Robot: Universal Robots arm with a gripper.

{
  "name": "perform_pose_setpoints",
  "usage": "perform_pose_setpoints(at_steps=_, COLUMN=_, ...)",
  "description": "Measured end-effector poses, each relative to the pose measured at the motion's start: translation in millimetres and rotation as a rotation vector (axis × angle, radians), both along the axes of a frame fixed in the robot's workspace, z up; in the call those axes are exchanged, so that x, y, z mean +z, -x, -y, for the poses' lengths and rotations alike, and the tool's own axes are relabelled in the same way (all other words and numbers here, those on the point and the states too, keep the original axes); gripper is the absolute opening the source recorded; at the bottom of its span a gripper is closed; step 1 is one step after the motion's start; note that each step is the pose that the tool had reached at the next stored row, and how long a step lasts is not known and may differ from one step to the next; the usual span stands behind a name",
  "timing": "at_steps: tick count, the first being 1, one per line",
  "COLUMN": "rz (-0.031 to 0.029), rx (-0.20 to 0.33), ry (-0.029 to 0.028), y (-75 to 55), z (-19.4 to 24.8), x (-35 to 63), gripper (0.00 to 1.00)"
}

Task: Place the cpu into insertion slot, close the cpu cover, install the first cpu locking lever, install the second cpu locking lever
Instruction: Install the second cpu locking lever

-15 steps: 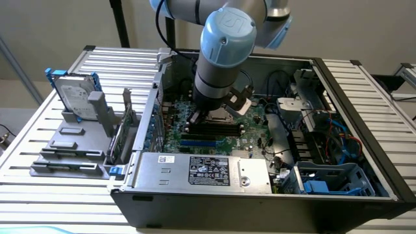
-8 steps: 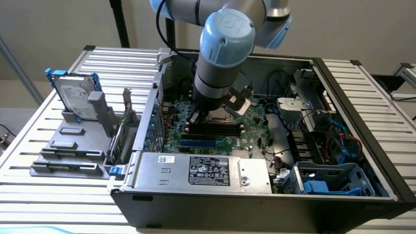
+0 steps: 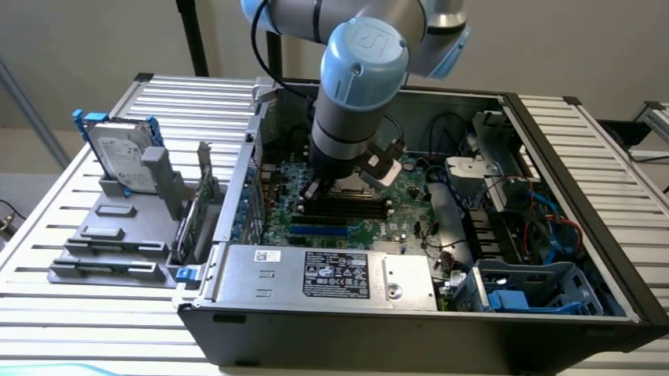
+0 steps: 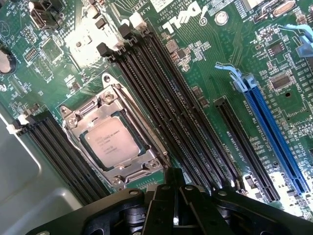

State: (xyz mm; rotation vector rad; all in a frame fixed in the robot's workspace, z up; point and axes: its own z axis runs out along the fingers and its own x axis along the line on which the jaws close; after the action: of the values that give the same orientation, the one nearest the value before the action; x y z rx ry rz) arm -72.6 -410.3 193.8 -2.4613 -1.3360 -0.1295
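Nearest you, the pincer [image 4: 174,205] looks pressed together, pinching nothing. Just beyond, the cpu [image 4: 113,141] sits in the insertion slot [image 4: 73,147], the cpu cover [image 4: 129,169] standing open at its side, beside the memory slots [image 4: 166,112].

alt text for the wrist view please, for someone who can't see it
Close view down onto a green computer board, where a square grey cpu sits in its socket with the silvery metal cover standing open beside it. Long black memory slots run beside it, and the black gripper sits at the picture's edge.
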Motion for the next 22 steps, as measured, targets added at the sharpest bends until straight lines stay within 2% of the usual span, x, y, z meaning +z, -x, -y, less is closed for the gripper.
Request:
perform_pose_setpoints(at_steps=5, rz=0.0000, rx=0.000, ry=0.0017, y=0.5, z=-0.7, x=-1.9, gripper=0.11)
perform_pose_setpoints(at_steps=11, rz=-0.0009, rx=0.000, ry=0.0126, y=0.5, z=-0.7, x=-0.7, gripper=0.11)
perform_pose_setpoints(at_steps=19, rz=-0.0024, rx=0.000, ry=0.0139, y=0.6, z=-0.7, x=19.7, gripper=0.11)
perform_pose_setpoints(at_steps=22, rz=-0.0024, rx=0.000, ry=0.0138, y=0.6, z=-0.7, x=21.9, gripper=0.11)
